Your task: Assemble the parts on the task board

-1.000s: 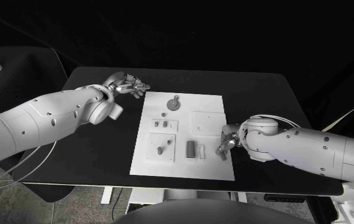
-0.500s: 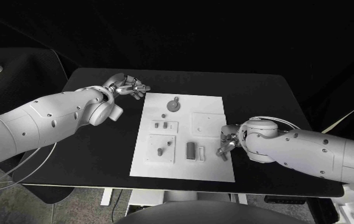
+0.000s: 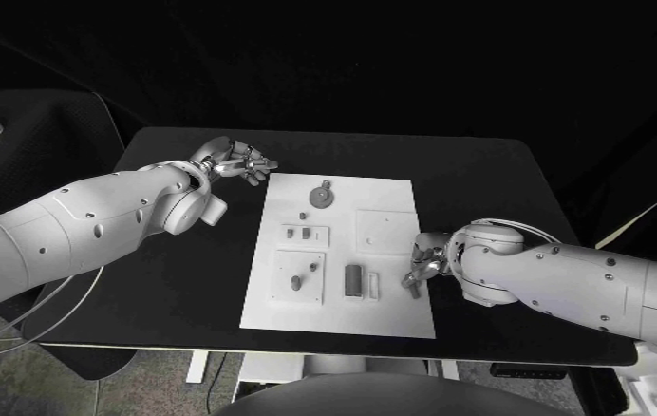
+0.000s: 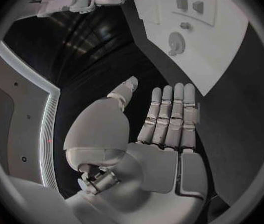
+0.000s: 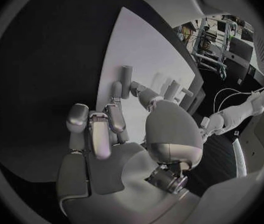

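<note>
Now you see the task board (image 3: 341, 250) mid-table (image 3: 178, 274) | left hand (image 3: 235, 161) off its far-left corner, fingers straight and apart, empty | right hand (image 3: 422, 269) at its right edge; grip unclear | parts (image 3: 355, 277) on board

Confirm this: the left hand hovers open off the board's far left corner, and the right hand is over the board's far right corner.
Wrong on the right hand: the head view shows it at the near right edge of the task board. The left hand is as stated.
</note>
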`<state>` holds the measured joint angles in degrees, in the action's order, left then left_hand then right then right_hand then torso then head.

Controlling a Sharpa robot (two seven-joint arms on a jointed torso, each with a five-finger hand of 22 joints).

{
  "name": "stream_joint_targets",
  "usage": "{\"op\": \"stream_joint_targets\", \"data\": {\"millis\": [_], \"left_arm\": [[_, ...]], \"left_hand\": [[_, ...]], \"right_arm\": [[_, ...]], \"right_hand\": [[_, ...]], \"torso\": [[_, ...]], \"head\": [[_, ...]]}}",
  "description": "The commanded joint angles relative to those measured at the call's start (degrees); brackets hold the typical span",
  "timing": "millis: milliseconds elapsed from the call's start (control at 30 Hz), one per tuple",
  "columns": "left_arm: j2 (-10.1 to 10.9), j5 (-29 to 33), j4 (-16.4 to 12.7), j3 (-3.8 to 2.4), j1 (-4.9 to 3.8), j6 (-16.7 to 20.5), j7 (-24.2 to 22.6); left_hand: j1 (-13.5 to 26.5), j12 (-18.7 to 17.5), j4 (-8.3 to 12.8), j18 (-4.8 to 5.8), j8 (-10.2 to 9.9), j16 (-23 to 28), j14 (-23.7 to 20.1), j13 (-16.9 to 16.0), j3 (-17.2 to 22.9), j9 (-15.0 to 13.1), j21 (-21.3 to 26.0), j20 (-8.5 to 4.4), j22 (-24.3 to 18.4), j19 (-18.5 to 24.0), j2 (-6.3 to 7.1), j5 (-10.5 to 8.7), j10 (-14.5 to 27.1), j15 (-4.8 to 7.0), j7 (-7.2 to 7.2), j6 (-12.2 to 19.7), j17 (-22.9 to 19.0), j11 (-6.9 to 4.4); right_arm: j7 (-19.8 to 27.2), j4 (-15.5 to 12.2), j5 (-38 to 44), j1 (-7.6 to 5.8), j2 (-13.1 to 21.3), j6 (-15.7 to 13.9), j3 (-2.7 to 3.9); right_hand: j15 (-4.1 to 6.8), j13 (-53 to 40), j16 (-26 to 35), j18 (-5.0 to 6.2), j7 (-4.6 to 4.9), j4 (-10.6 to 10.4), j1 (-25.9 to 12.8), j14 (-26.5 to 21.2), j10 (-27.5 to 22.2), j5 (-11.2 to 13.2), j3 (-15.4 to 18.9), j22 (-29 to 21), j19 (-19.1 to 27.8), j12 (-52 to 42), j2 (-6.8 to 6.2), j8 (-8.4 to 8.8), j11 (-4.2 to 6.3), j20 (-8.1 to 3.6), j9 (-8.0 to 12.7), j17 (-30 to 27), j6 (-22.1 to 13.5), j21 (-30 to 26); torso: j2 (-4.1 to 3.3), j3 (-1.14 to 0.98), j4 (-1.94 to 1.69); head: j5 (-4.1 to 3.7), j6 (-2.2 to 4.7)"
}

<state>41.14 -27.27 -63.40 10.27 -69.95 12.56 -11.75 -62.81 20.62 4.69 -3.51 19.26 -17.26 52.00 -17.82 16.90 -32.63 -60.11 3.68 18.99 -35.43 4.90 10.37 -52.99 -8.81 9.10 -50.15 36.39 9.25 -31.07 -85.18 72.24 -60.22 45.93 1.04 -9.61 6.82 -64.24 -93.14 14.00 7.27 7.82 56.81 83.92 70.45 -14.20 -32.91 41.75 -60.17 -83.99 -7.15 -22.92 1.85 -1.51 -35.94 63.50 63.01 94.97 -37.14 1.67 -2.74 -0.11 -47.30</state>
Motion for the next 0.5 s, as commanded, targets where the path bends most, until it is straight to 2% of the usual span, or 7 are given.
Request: {"op": "stream_joint_targets", "data": {"millis": [33,233,367,500], "left_arm": [[-0.04,-0.02,-0.15,-0.04,-0.04,0.14,-0.80],[-0.09,-0.02,-0.10,-0.04,-0.04,0.09,-0.78],[-0.06,-0.02,-0.04,-0.03,-0.04,0.11,-0.74],[-0.13,-0.02,-0.04,-0.03,-0.04,0.04,-0.74]], "left_hand": [[0.38,-0.30,-0.20,-0.66,-0.26,0.21,-0.40,0.01,-0.10,0.07,0.39,-0.13,-0.05,0.38,-0.01,0.19,0.27,0.03,0.06,0.28,-0.07,-0.07],[0.38,-0.30,-0.20,-0.65,-0.26,0.21,-0.40,0.01,-0.10,0.07,0.40,-0.13,-0.05,0.39,0.00,0.19,0.27,0.03,0.06,0.28,-0.08,-0.07],[0.38,-0.31,-0.20,-0.65,-0.26,0.21,-0.40,0.01,-0.11,0.07,0.40,-0.13,-0.05,0.39,0.00,0.19,0.27,0.03,0.06,0.28,-0.08,-0.07],[0.38,-0.31,-0.20,-0.65,-0.26,0.21,-0.40,0.01,-0.11,0.07,0.40,-0.13,-0.05,0.39,0.00,0.19,0.27,0.03,0.06,0.28,-0.08,-0.07]], "right_arm": [[-2.30,-0.13,-3.22,0.73,0.79,-0.92,-0.60],[-2.44,-1.90,-5.46,0.52,2.26,-2.09,-0.49],[-2.60,-2.86,-8.89,-0.36,2.81,-3.24,-0.45],[-2.64,-3.33,-12.74,-0.64,3.03,-4.88,-0.45]], "right_hand": [[0.21,0.05,-0.04,1.00,0.06,0.04,3.50,2.68,0.18,-0.28,-0.39,0.09,0.24,0.30,3.88,0.22,0.10,0.17,2.82,-0.07,0.30,6.55],[0.22,0.06,-0.05,1.00,0.03,0.03,3.53,2.72,0.26,-0.46,-0.42,0.10,0.21,0.30,4.02,0.16,0.12,0.18,2.77,-0.08,0.43,6.57],[0.22,0.07,-0.06,1.00,0.02,0.03,3.54,2.74,0.30,-0.57,-0.44,0.10,0.19,0.30,4.10,0.13,0.13,0.19,2.75,-0.08,0.49,6.58],[0.22,0.07,-0.06,1.00,0.01,0.04,3.56,2.75,0.33,-0.64,-0.45,0.10,0.18,0.30,4.14,0.11,0.13,0.19,2.74,-0.09,0.52,6.58]], "torso": [[0.01,0.00,0.02],[0.01,0.00,0.03],[0.01,0.01,0.03],[0.02,0.04,0.04]], "head": [[-0.04,-0.10],[-0.04,-0.18],[-0.02,-0.16],[-0.09,-0.10]]}}
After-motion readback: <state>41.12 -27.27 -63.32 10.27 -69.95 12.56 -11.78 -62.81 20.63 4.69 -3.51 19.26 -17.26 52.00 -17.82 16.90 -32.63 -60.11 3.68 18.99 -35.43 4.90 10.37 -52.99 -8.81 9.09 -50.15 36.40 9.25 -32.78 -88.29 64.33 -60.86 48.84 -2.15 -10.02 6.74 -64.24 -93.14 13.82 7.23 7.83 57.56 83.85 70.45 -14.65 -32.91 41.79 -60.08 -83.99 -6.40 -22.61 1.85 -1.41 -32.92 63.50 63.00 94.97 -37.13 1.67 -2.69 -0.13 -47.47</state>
